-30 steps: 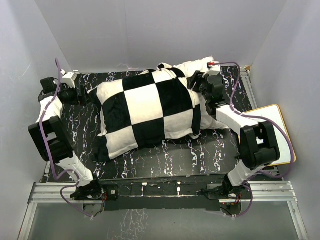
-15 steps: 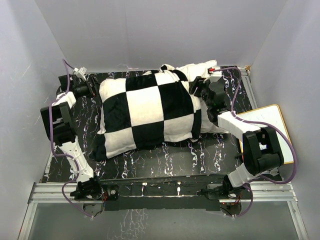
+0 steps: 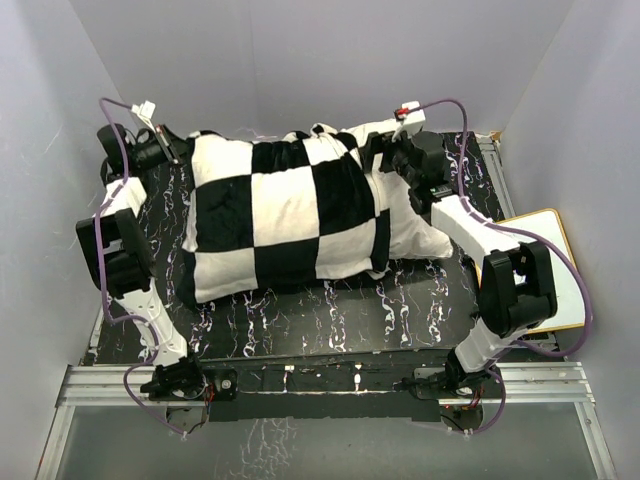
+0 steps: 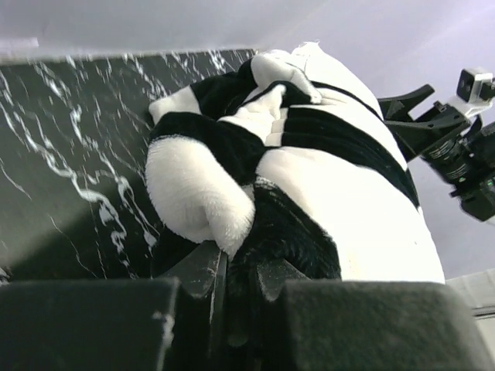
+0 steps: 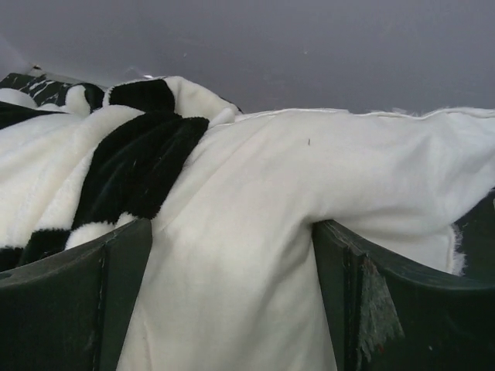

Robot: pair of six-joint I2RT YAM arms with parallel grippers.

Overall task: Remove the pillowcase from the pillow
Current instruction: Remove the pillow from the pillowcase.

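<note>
My left gripper (image 3: 168, 152) is clenched on a fold of the pillowcase (image 3: 290, 215) at its far left corner, with plush black and white pile bunched right at my closed fingertips in the left wrist view. The pillowcase lies across the desk (image 3: 330, 320) with its long axis running left to right, so from this gripper the whole cover stretches away to the right, toward my other arm. At that right end the pillow (image 3: 415, 228) pokes out bare and off-white past the checkered edge. My right gripper (image 3: 392, 155) sits there, jaws spread wide with the cushion bulging into the gap between them. I cannot tell whether they squeeze it or merely straddle it. What matters, I judge, is that my 2 arms sit at opposite ends of 1 long axis, the left nearer what I take to be the closed end, the right nearer the opening. Stripping the cover calls for a leftward pull along that axis while the pillow is anchored at the right.
</note>
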